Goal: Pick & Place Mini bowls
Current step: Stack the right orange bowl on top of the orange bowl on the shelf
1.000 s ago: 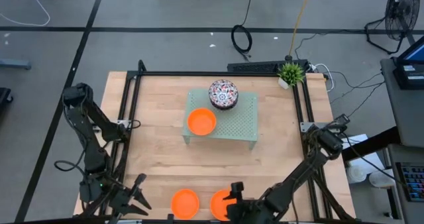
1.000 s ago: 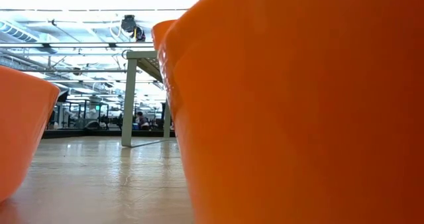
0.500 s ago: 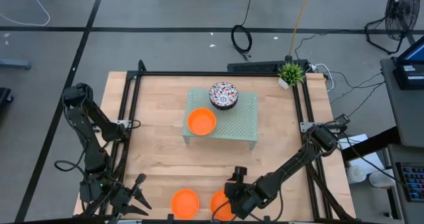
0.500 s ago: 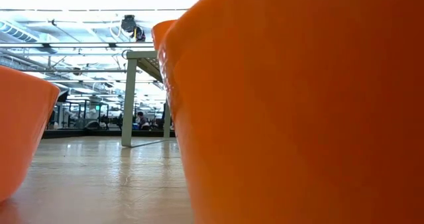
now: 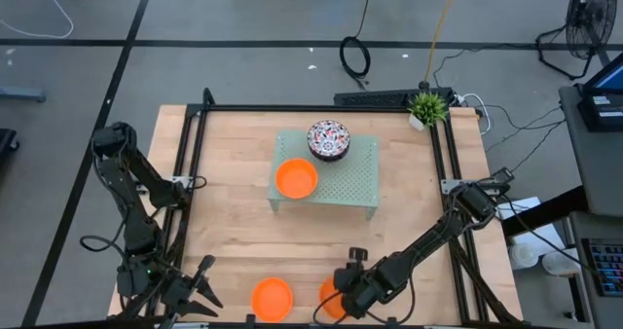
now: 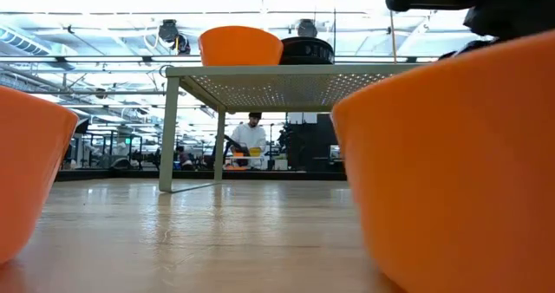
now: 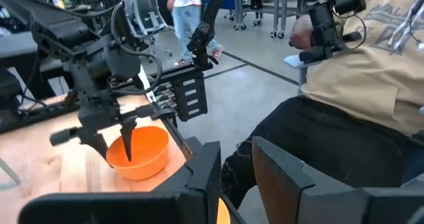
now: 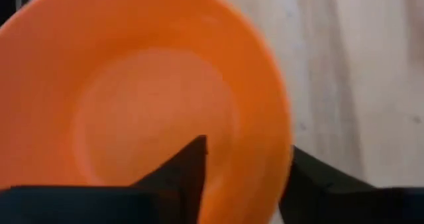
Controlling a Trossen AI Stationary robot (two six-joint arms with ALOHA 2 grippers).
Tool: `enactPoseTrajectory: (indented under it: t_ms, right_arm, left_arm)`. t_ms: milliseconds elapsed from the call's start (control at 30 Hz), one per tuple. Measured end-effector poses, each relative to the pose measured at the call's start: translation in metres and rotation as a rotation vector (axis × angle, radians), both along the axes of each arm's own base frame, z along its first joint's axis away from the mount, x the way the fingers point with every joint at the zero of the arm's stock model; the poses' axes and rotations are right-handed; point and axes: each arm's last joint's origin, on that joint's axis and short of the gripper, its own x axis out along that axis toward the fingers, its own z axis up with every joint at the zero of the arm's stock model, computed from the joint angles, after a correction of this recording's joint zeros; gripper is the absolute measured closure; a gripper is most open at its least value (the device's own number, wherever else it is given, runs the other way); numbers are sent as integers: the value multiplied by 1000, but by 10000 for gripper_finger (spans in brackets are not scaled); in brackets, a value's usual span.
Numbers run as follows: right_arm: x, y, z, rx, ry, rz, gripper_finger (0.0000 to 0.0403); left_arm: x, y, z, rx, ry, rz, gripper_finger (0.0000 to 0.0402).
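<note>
An orange mini bowl (image 5: 324, 296) sits at the table's near edge, and my right gripper (image 5: 343, 292) is on it from above, closing across its rim. A second orange bowl (image 5: 272, 298) rests on its base just to its left. On the pale green rack (image 5: 350, 188) at mid-table stand a third orange bowl (image 5: 296, 178) and a floral bowl (image 5: 328, 139). My left gripper (image 5: 206, 282) waits nearly closed at the near left corner, with nothing in it. My right gripper is taking the orange bowl by its rim (image 8: 283, 141), on the bowl's right side. One finger (image 8: 189, 164) is inside the bowl and the other (image 8: 311, 177) outside its wall. The fingers slant down from above and from the right. The bowl's base stays on the table (image 7: 142, 174).
A black frame runs around the table's edges (image 5: 311, 108). A small potted plant (image 5: 426, 107) stands at the far right corner. A seated person (image 7: 344, 105) is just beyond the near edge. Bare wood lies between the rack and the near bowls.
My right gripper has come down over the orange bowl and shifted toward the table's middle, rolling as it went. The bowl has slid with it, away from the low camera, which now sees the rack and the room behind.
</note>
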Motion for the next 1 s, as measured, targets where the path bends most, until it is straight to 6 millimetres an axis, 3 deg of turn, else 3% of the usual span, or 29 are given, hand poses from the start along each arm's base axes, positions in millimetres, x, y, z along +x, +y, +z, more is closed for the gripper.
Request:
enactPoseTrajectory:
  t_ms: [133, 200, 367, 567, 733, 833, 1000]
  right_arm:
    - [-1, 1, 0, 6, 26, 80, 363]
    - [-3, 3, 5, 3, 18, 130, 391]
    - [-13, 11, 27, -59, -69, 263, 400]
    - [-37, 22, 84, -79, -279, 425, 401]
    - [-60, 28, 129, -226, -537, 553, 402]
    - [-67, 25, 131, -355, -694, 602, 402]
    - [-68, 1, 116, -620, -930, 557, 402]
  left_arm:
    - [0, 0, 3, 19, -41, -7, 309]
    - [1, -1, 6, 11, -63, -9, 309]
    - [1, -1, 9, -16, -82, -9, 309]
    - [4, 1, 9, -8, -86, 2, 309]
    - [8, 3, 9, 26, -104, 18, 309]
    - [16, 7, 10, 107, -153, 42, 309]
    - [42, 23, 12, 214, -209, 212, 309]
